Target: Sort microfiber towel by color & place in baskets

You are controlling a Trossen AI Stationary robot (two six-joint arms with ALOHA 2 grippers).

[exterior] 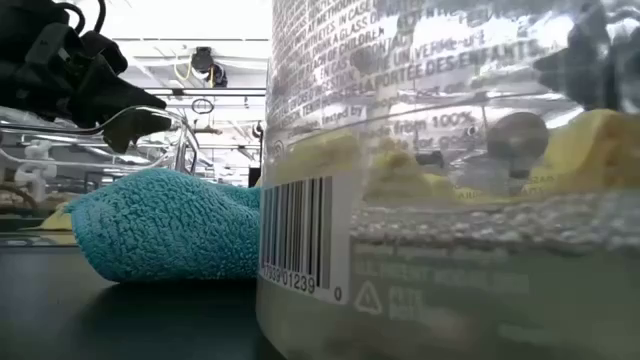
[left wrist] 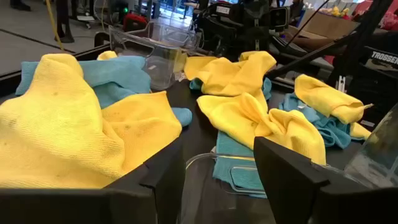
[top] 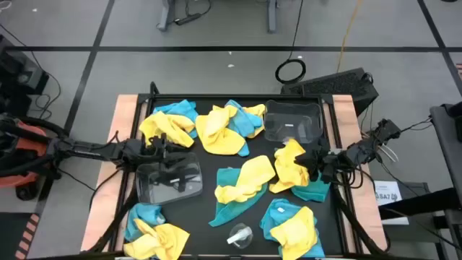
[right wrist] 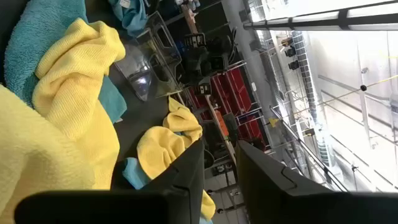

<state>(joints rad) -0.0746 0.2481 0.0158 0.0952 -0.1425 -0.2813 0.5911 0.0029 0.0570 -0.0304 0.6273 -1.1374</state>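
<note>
Grey tiled workshop floor around a black-topped table (top: pixel 209 173) with pale wooden edges, seen from above. Strewn across the tabletop, many soft fuzzy microfiber towels, bright yellow and teal-blue, in mixed heaps: one heap (top: pixel 170 121) at upper left of the table, another (top: pixel 229 126) at upper centre, a yellow-over-teal spread (top: pixel 244 184) at centre, a pile (top: pixel 155 231) at lower left and a pile (top: pixel 292 224) at lower right. Two clear see-through plastic rectangular baskets: one (top: pixel 294 119) at upper right of the table, the other (top: pixel 170 180) at left of centre, neither clearly holding a towel. Small clear plastic bottle near the bottom edge. Left gripper (top: pixel 170 160) reaching in from the left, hanging over the near basket's upper rim, fingers (left wrist: pixel 292 177) spread apart with nothing between them, basket rim (left wrist: pixel 214 163) visible in the gap. Right gripper (top: pixel 312 163) coming in from the right, at a crumpled yellow towel (top: pixel 290 165) right of centre, fingers (right wrist: pixel 186 168) set a narrow gap apart; hold on the towel impossible to confirm. At table level, a teal towel (exterior: pixel 165 225) beside the clear bottle.
</note>
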